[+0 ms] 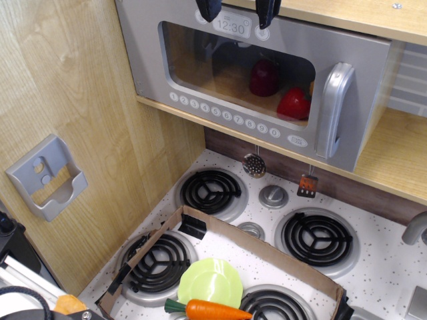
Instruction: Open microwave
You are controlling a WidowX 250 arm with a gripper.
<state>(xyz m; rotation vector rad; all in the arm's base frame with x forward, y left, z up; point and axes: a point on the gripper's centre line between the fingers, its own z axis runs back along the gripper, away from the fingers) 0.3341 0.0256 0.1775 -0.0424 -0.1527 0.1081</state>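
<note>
The microwave [153, 60] sits under the wooden top shelf, with a wide grey door, a clear window, the clock print "12:30" [231, 27] and a row of round white buttons [223, 115]. Its chunky silver vertical handle [333, 110] is on the door's right side. Through the window I see a dark red item [265, 78] and a red item [293, 103] in the wooden cavity. My gripper [238, 11] is at the top edge, in front of the door's upper rim above the clock. Its two black fingertips [209, 9] are apart and hold nothing. I cannot tell whether the door is fully closed.
A grey wall bracket [47, 177] hangs on the left wooden panel. Below is a stove top with black burners [211, 190], knobs [273, 196], a cardboard frame [267, 250], a green plate [209, 283] and a carrot [217, 311]. A strainer [254, 165] and a spatula [307, 185] hang under the shelf.
</note>
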